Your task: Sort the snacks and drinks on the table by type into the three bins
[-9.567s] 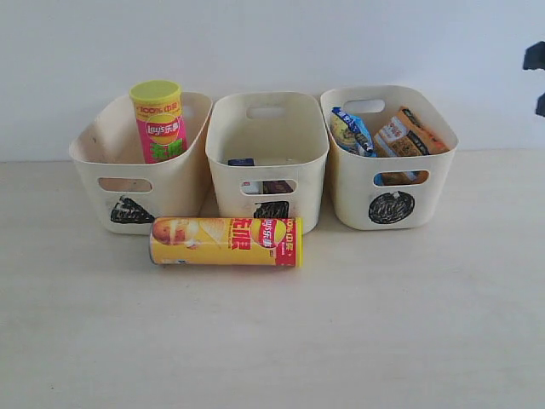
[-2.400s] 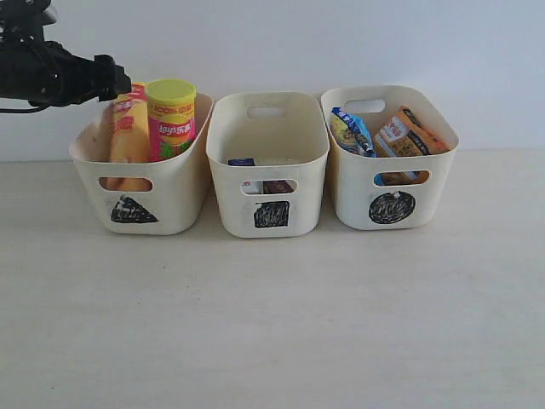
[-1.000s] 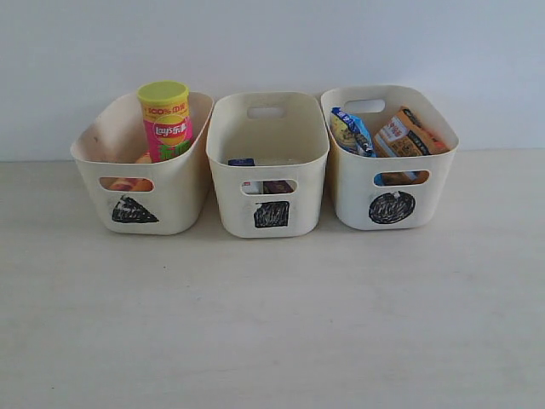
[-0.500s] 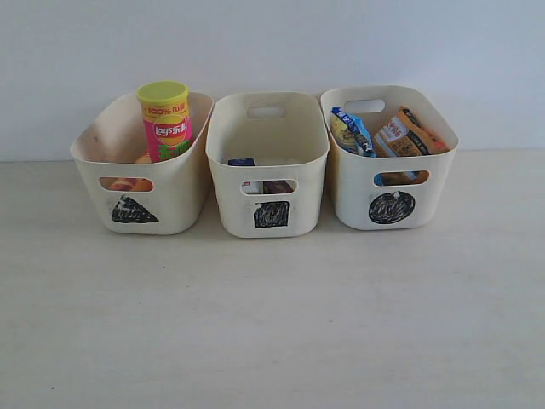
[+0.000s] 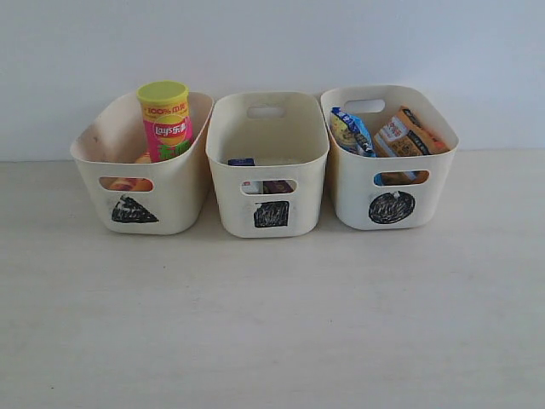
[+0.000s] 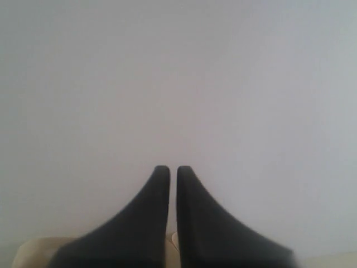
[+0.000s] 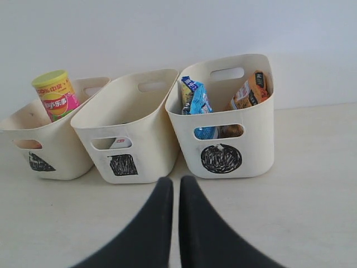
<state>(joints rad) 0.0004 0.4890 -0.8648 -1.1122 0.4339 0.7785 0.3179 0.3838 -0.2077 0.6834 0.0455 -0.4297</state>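
1. The table (image 5: 272, 324) shows no loose item in the exterior view. Every snack and drink in sight sits inside a bin.
2. The left bin (image 5: 174, 204) holds the pink-green chip tube (image 5: 166, 119), upright near the back, its top above the rim. A yellow-orange patch behind the handle cut-out is probably the yellow chip tube (image 5: 128, 183), lying low.
3. The middle bin (image 5: 232, 213) holds the drinks. The blue-and-white carton (image 5: 241, 162) shows just over the front edge, and the dark purple carton (image 5: 278, 186) shows through the cut-out.
4. The right bin (image 5: 349, 200) holds the blue bag (image 5: 351, 132) and the orange bag (image 5: 410, 135), both leaning, tops above the rim.
5. The left gripper (image 6: 168, 170) is clenched on nothing and faces a bare wall. The right gripper (image 7: 176, 181) is likewise closed and empty, over the table in front of the bins.
6. The sorting looks complete, with tubes, cartons and bags each in their own bin. The next move seems to call for no further pick, only keeping both arms clear of the bins.
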